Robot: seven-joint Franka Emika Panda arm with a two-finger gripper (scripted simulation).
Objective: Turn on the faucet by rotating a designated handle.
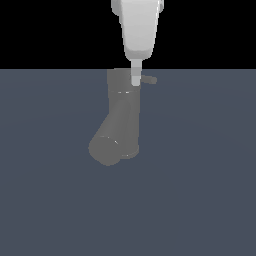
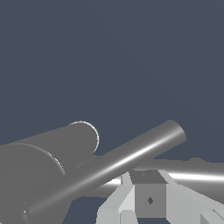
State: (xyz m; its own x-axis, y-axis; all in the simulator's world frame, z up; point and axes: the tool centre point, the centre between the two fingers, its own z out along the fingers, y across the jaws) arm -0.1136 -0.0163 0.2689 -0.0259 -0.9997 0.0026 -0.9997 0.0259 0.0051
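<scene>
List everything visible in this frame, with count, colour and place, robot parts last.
faucet: one, matte dark grey, standing on the floor near the middle of the exterior view; upright cylinder with a thick slanted spout whose round face points down toward the exterior view's left.
handle: one, thin grey rod, sticking out level from the faucet's top toward the exterior view's right; in the wrist view it runs as a long shiny bar.
floor: one, flat slate blue-grey, filling the lower part of the exterior view under a black background.
gripper: one, white to light grey, coming down from above at the faucet's top, right beside the handle's root; whether it is open or shut cannot be told.
</scene>
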